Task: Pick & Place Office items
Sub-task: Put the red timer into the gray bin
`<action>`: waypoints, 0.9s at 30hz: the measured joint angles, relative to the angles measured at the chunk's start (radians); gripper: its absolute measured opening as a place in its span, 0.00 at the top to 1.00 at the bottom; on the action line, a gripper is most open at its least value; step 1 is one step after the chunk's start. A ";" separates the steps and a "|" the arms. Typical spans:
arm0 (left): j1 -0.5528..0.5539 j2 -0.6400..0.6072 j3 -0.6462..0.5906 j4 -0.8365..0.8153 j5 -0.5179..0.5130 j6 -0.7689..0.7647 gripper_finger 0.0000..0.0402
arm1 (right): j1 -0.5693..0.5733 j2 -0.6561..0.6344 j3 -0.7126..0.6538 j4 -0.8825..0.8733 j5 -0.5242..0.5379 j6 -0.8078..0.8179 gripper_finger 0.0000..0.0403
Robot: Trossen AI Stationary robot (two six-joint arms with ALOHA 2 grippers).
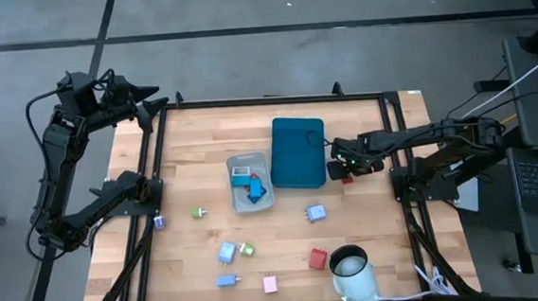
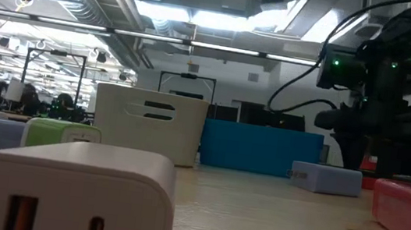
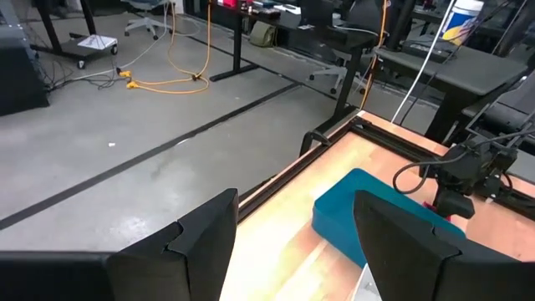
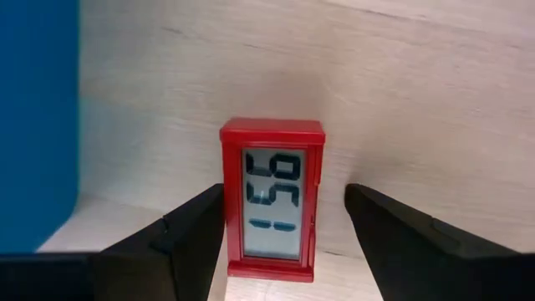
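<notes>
The right wrist view shows the small red clock (image 4: 272, 199) lying on the bench (image 4: 401, 92) between the right gripper's (image 4: 284, 230) parted fingers, untouched; the left gripper (image 3: 292, 242), also parted, holds nothing.

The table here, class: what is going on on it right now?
The right hand is low over the table beside the teal tray, open, with a small red clock standing between its fingers, not yet gripped. The left hand waits open, raised at the table's far left corner. A few pieces already lie in the grey bin. Other small coloured pieces are scattered on the wood, and a white mug stands near the front edge.
</notes>
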 joint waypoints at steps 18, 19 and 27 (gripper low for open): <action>0.000 0.008 0.000 -0.002 0.000 0.021 0.42 | -0.020 -0.001 -0.004 0.004 -0.004 0.023 0.67; 0.000 0.008 0.000 -0.002 0.000 0.022 0.42 | -0.020 -0.001 -0.003 0.005 -0.004 0.033 0.67; 0.000 0.008 0.000 -0.002 0.001 0.030 0.42 | -0.046 -0.036 0.098 -0.037 0.003 -0.018 0.67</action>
